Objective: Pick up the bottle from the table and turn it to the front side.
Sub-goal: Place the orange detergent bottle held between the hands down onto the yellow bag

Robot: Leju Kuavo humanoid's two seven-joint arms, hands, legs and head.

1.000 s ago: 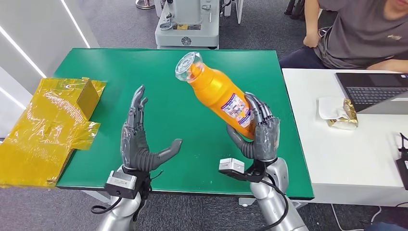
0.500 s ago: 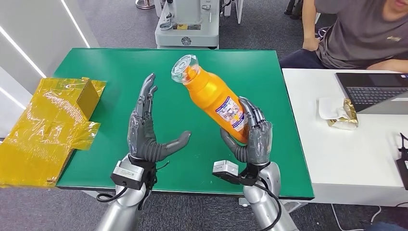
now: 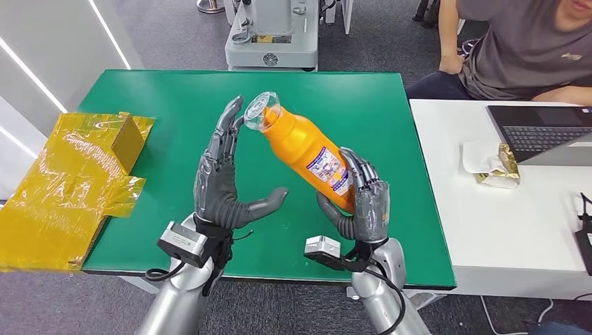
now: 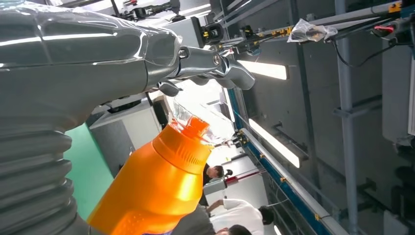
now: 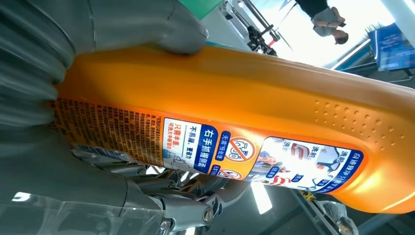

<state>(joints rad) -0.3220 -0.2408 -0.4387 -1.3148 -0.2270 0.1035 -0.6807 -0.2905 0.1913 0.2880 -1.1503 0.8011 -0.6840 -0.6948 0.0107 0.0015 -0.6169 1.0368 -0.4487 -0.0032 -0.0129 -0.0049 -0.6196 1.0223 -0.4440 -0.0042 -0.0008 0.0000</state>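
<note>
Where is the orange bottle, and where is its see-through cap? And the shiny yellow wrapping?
orange bottle (image 3: 301, 142), head view, on its orange body.
see-through cap (image 3: 261, 112), head view, on its clear top.
shiny yellow wrapping (image 3: 66, 183), head view, on its crinkled middle.

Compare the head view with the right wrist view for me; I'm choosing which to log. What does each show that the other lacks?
Head view alone: the left hand open beside the clear cap, the green table, the yellow wrapping, a seated person. Right wrist view alone: the label close enough to show its print and pictograms. Both: the orange bottle gripped low in the right hand.
</note>
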